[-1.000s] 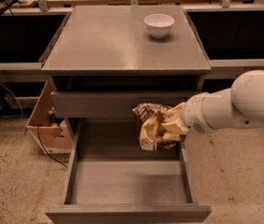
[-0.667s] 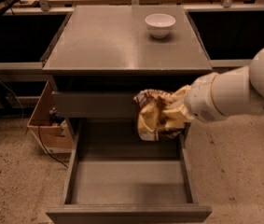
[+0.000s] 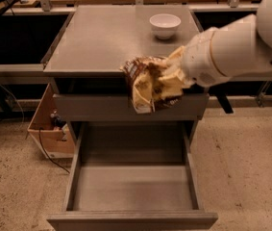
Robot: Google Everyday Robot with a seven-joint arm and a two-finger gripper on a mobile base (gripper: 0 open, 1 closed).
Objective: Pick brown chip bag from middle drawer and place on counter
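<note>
- The gripper was clamped shut on the brown chip bag, with its pale fingers pressed into the bag's right side and the foil bunched around them.
- The bag hung clear in the air to the gripper's left. It was crumpled, dark brown with cream-yellow patches, and its lower end sagged down.
- The bag's top overlapped the front edge of the counter, a smooth, faintly glossy grey slab stretching behind and to the left of the gripper.
- A round white bowl stood on the counter behind the gripper, well apart from it.
- The bulky, rounded white arm reached in from the right.
- Directly below the gripper, the middle drawer stood pulled out, with a flat grey metal floor and low walls.
- A shut grey drawer front lay just below the counter, partly covered by the bag.
- A cardboard box sat on the speckled floor, low and far to the gripper's left.
- Compared with 0.7 s before, the gripper and bag had risen from in front of the shut drawer front to the level of the counter's edge.
</note>
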